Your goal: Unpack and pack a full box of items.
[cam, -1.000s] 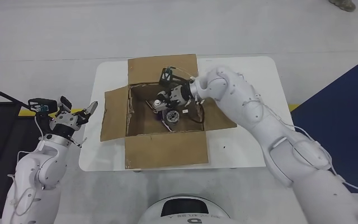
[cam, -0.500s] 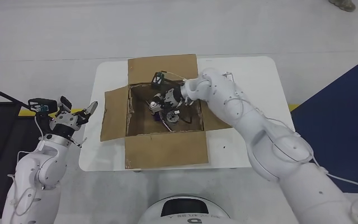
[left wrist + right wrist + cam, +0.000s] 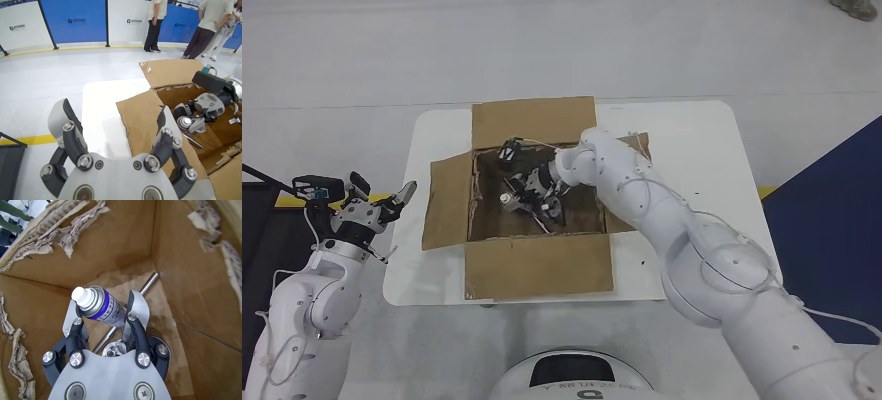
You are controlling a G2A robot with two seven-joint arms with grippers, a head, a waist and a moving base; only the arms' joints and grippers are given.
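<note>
Right gripper (image 3: 104,302) down in the box, opening around the spray can; left gripper spread wide, empty.

Top view: the cardboard box (image 3: 538,266) sits centre frame on the white table (image 3: 687,135), flaps folded out. The spray can (image 3: 105,310), blue-banded with a white cap, is tilted between the right fingers, inside the box, over a steel rod (image 3: 149,283) lying on the box floor. The left gripper (image 3: 384,189) hangs at frame left, just beside the table's edge.

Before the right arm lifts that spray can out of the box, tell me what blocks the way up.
Nothing visible does. The right gripper is opening around the spray can inside the box, which is open on top; the metal rod lies below the can, on the box floor.
</note>
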